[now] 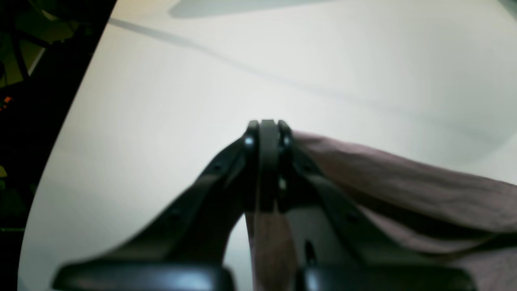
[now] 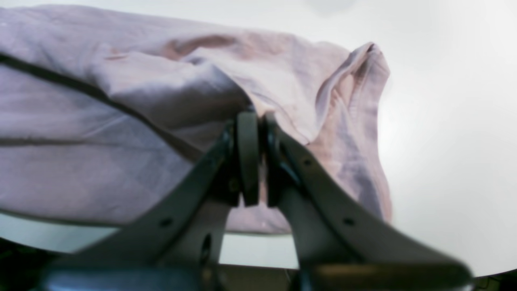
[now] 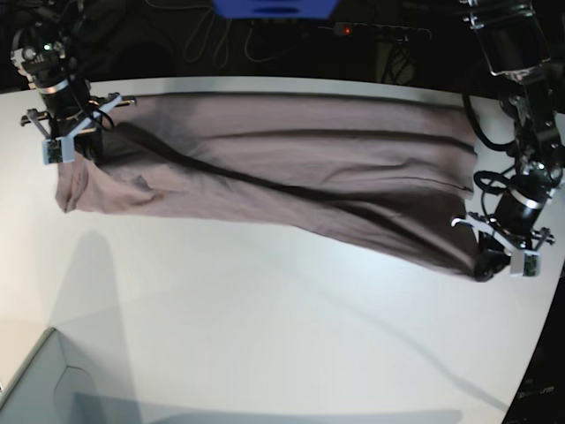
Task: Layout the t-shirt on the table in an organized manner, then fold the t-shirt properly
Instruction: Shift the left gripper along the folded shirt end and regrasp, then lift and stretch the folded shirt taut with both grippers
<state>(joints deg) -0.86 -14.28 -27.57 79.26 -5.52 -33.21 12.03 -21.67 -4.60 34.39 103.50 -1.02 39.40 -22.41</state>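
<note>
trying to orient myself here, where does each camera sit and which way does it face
left wrist: on the left arm, looking along the left end effector, shut on the t-shirt, over the table.
right wrist: on the right arm, looking along the right end effector, shut on bunched cloth.
base: high up, looking down on the table; both arms show at the shirt's ends.
shared: every view shows the t-shirt.

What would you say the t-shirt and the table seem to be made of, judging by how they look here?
The t-shirt: a soft woven or knit cloth, probably cotton, matte dusty mauve; it creases, sags and bunches where each hand pinches it. The table: a hard, smooth white top, possibly laminate or painted board, matte to faintly satin; it shows soft shadows and no grain or sharp reflections.
</note>
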